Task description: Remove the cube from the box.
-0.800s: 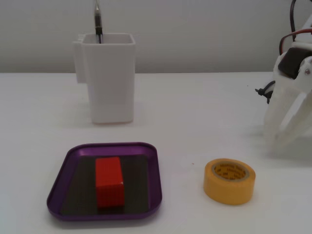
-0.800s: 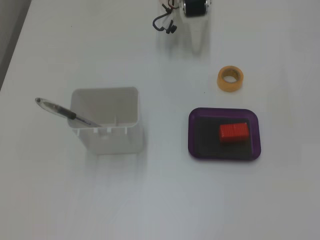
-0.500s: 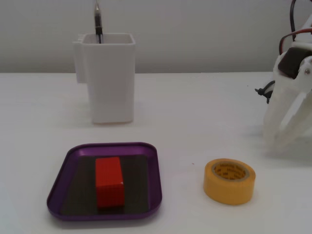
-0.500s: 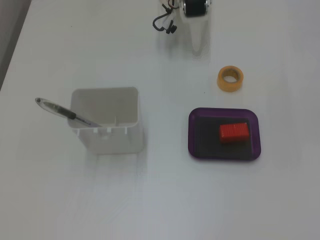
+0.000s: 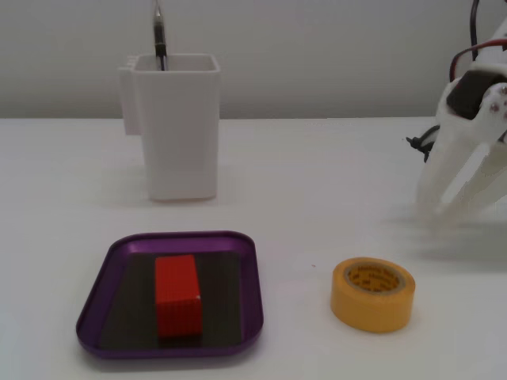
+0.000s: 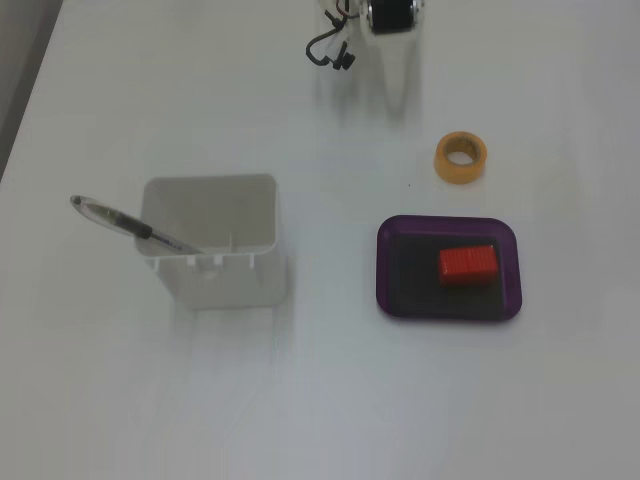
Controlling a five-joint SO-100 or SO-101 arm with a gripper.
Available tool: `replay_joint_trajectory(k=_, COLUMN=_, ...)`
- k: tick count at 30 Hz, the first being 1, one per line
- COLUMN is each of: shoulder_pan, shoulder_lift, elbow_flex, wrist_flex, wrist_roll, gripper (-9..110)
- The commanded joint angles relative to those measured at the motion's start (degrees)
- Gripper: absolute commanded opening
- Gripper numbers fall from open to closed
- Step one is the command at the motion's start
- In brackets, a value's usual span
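Note:
The red cube (image 5: 176,296) lies inside the box (image 5: 100,293), a shallow purple tray with a dark bottom, near the table's front left in a fixed view. In the fixed view from above, the cube (image 6: 468,265) sits a little right of the middle of the box (image 6: 385,268). My white gripper (image 5: 442,210) hangs at the right edge, tips down on the table, far from the box. Its fingers meet at the tips and hold nothing. From above, the gripper (image 6: 398,92) is at the top, hard to make out against the white table.
A yellow tape roll (image 5: 372,294) lies on the table between the box and the gripper; it also shows from above (image 6: 460,158). A tall white square container (image 5: 176,127) with a pen (image 6: 130,226) in it stands behind the box.

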Motion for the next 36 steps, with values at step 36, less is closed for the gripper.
replay_joint_trajectory(k=36, shoulder_pan=-7.8, shoulder_lift=-131.7, elbow_flex=-113.1, wrist_flex=-2.2, wrist_roll=-3.4, gripper=21)
